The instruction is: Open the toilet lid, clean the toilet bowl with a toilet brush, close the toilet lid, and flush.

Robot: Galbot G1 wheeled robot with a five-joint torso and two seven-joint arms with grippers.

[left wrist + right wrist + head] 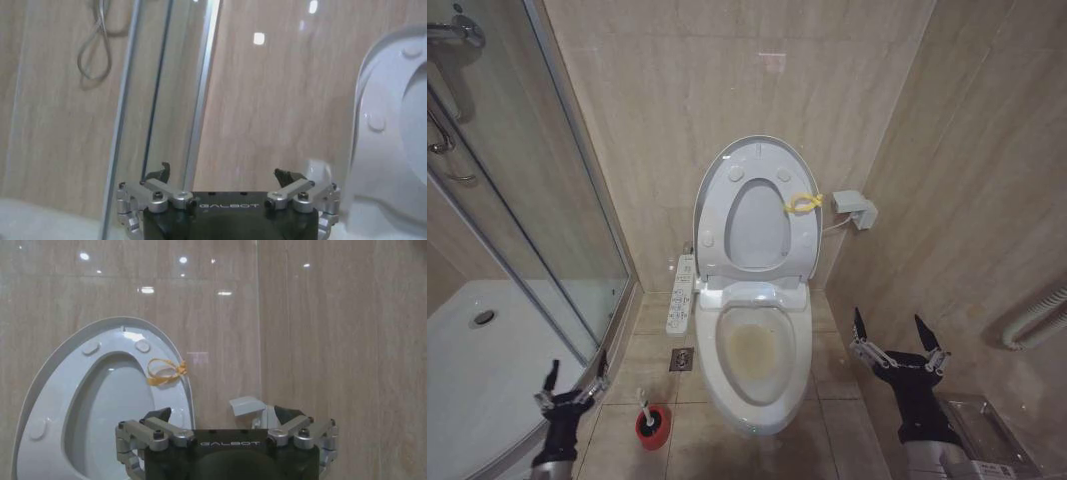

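Note:
The toilet lid (pixel 757 232) stands raised against the back wall, with the seat ring (pixel 719 205) and its yellow tag lifted in front of it. Below them the toilet bowl (pixel 757 350) lies uncovered, showing a yellowish stain inside. The toilet brush (pixel 643 404) sticks up from a red cup (pixel 653 425) on the floor tiles left of the bowl. My left gripper (pixel 577 372) hangs open and empty, low and just left of the brush. Right of the bowl, my right gripper (pixel 888 325) is open and empty too. The right wrist view shows the raised lid (pixel 113 405) beyond its fingers (pixel 160 414).
A glass shower screen (pixel 547 200) and white shower tray (pixel 467 370) fill the left side. A control panel (pixel 681 295) juts from the toilet's left flank, above a floor drain (pixel 681 359). On the right wall are a small box (pixel 855 208) and a hose (pixel 1037 315).

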